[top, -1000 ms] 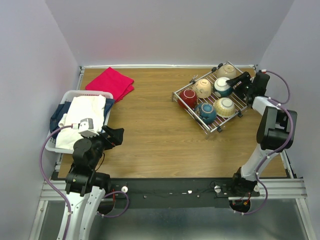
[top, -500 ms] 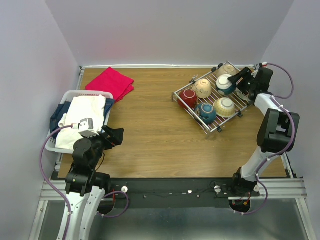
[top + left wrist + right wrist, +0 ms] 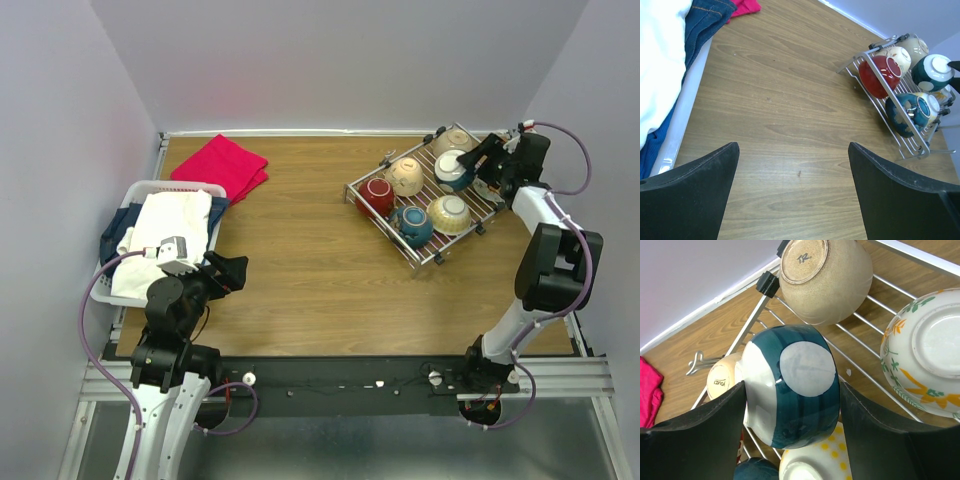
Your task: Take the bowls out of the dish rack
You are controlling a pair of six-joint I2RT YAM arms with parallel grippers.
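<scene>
Now | right arm (image 3: 548,262) outstretched over rack (image 3: 381,224) | right fingers (image 3: 690,440) clamping teal bowl (image 3: 790,390) | left fingers (image 3: 685,200) apart

Seven bowls (image 3: 406,177), one dish rack (image 3: 431,194), one basket (image 3: 170,186).

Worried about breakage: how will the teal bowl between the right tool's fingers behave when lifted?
The teal bowl looks glazed and shiny, so it may slip in the right tool. It seems rigid ceramic, so it would probably chip if it knocks the tan bowl close beside it.
</scene>
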